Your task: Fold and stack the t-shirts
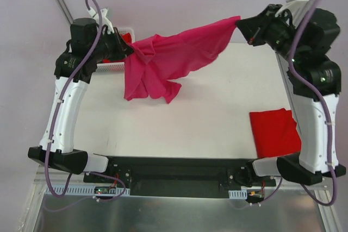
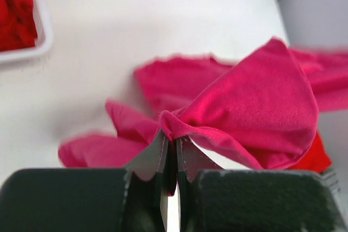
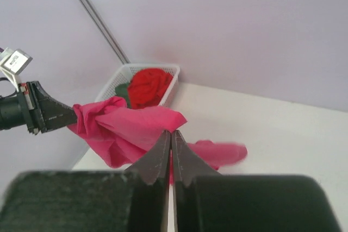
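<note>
Nearest my wrist cameras are two pairs of fingers, one pair per arm, and both grip the same garment. The left gripper has its jaws pressed together on a bunched corner of the pink shirt. The right gripper is clamped the same way on another edge, with cloth squeezed between the tips.

From the top camera I count one pink shirt, strung in the air between the two grippers across the far side of the table. Its loose part sags in folds below the left gripper toward the tabletop. I can't tell whether the hem touches.

I count one red shirt folded flat on the table at the near right. It lies just beside the right arm and is partly hidden under it.

One white basket sits at the far left corner, behind the left gripper. Inside it I make out one red bundle with one dark green piece tucked beside it. How many shirts the bundle holds I can't tell.
</note>
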Tool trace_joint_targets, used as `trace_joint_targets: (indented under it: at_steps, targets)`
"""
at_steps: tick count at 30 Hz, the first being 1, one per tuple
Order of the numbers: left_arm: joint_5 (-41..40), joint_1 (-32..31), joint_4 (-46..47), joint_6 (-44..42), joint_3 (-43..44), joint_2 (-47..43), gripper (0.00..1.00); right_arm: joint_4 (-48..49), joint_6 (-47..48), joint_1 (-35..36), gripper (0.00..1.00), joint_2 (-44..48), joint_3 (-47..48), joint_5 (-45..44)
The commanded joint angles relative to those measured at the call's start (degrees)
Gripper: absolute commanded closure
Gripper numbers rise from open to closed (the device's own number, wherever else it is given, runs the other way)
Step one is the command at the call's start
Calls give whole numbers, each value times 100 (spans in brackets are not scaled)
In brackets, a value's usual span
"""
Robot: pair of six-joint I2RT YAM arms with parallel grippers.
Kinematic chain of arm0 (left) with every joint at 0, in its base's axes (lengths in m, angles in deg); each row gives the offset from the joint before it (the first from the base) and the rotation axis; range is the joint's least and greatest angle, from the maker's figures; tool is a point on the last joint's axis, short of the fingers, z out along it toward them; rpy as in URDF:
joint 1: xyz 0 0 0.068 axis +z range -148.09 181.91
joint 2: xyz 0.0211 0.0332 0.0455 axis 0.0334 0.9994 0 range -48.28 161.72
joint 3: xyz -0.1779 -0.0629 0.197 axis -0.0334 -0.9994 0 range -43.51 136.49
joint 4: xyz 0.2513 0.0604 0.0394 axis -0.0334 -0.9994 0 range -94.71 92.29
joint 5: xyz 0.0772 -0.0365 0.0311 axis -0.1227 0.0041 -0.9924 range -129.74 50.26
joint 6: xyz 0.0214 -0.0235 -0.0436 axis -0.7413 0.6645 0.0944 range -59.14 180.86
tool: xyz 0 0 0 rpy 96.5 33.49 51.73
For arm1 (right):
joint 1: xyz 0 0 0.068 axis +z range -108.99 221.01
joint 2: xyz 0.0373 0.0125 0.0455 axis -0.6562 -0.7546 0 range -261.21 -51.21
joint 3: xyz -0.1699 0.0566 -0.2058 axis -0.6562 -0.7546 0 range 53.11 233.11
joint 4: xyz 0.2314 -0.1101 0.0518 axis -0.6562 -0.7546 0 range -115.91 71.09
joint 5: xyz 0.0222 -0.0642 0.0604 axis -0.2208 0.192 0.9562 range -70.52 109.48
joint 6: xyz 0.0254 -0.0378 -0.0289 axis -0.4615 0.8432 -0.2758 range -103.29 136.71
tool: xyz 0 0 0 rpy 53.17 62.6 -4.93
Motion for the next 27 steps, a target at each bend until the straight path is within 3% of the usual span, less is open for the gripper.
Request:
trace_joint_targets:
  at_steps: [1,5,11,27]
  targets:
    - [-212,59,283,562,1054,-151,100,113,78,-23,99,434,-23,-70]
    - [33,50,353,887,1976,-116,100,43,236,21,99,698,372,-263]
    - [438,59,389,1353,2436,-273,100,-54,553,92,99,1041,426,-571]
    - [1879,59,380,2443,247,-2022,100,-361,852,601,99,1498,259,-1090]
